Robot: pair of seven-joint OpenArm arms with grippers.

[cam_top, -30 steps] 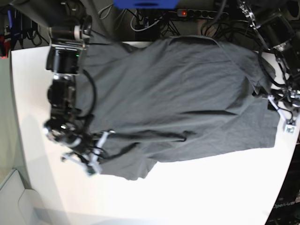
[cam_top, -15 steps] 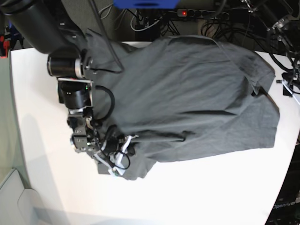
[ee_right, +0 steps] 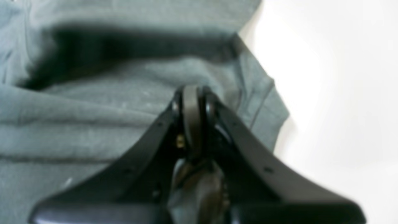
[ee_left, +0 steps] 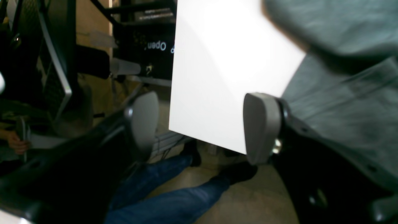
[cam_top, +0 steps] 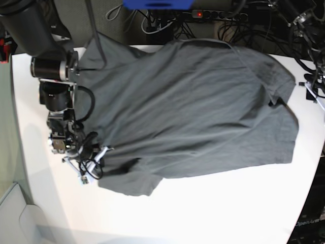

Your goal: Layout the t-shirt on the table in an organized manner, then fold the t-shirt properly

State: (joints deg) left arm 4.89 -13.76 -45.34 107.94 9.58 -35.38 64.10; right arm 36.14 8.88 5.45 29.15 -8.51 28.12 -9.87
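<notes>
Base view: one t-shirt (cam_top: pixel 188 107), one table (cam_top: pixel 213 213)

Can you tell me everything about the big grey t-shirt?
The t-shirt is plain dark charcoal-grey soft cloth, spread wrinkled across the white table, with one short sleeve sticking out at the near edge. It is not folded yet. The right gripper, shut, presses against the cloth near that sleeve. The left gripper is open and off the shirt.

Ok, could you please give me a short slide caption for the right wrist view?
Right end effector shut, tips pressed together against the rumpled grey t-shirt, white table beside.
</notes>
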